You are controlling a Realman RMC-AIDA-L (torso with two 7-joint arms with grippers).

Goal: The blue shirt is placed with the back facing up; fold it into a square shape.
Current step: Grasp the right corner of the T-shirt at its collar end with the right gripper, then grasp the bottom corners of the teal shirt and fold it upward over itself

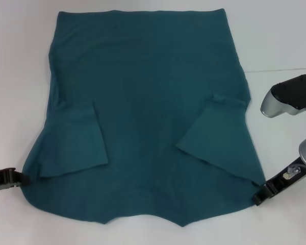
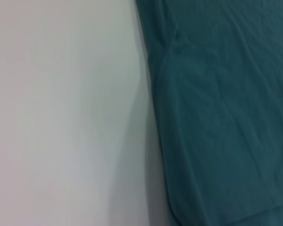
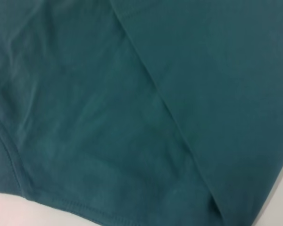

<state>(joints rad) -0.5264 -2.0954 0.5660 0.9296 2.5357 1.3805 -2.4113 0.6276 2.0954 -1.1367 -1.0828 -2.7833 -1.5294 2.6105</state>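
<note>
The blue shirt (image 1: 148,117) lies spread flat on the white table (image 1: 275,35), hem at the far side and neck end toward me. Both short sleeves are folded inward onto the body. My left gripper (image 1: 21,178) sits low at the shirt's near left edge, touching the fabric. My right gripper (image 1: 258,197) sits at the near right corner, its tip against the cloth. The left wrist view shows the blue shirt (image 2: 226,117) with its side edge running beside bare table (image 2: 61,117). In the right wrist view the blue shirt (image 3: 132,117) fills the picture, with a folded sleeve edge and a stitched hem.
The right arm's grey and black body (image 1: 290,97) hangs over the table to the right of the shirt. A seam line in the table surface (image 1: 280,69) runs across at the far right. White table borders the shirt on the left, right and near sides.
</note>
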